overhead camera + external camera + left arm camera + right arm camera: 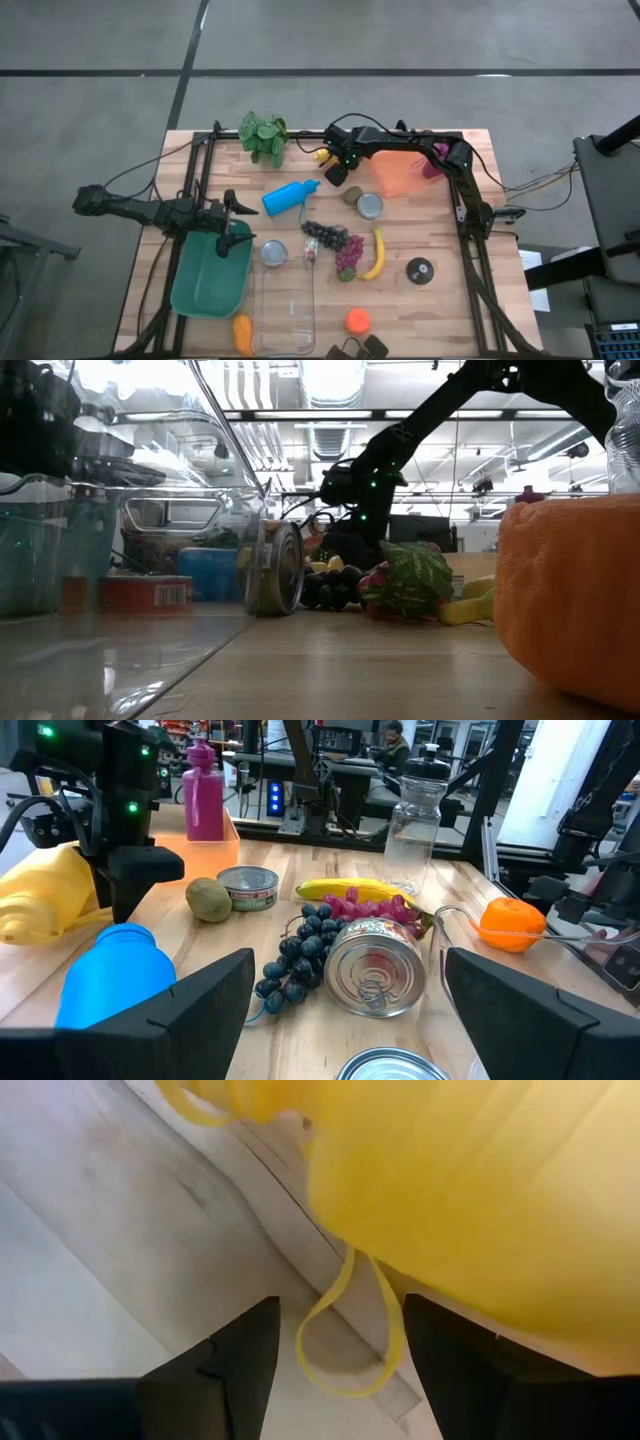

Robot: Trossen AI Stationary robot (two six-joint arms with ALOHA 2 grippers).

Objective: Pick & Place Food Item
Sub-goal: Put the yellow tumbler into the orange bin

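A soft yellow thing [321,156] lies near the table's far edge; it fills the right wrist view [480,1180], with a thin yellow loop [350,1340] trailing from it onto the wood. My right gripper [334,174] is open, pointing down just beside it, with its fingers on either side of the loop [340,1370]. My left gripper [228,214] is open at the table's left, over the far rim of the green bin [205,275]. Past its fingers [345,1020], the left wrist view shows the grapes [305,945], the banana [350,888] and the kiwi [208,898].
A blue bottle [290,197] lies next to the right gripper. An orange container [398,172], a kiwi [351,195] and an upright can [370,206] are close by. Nearer are a can on its side [273,252], a clear container [285,305], an orange [358,320] and a carrot [243,333].
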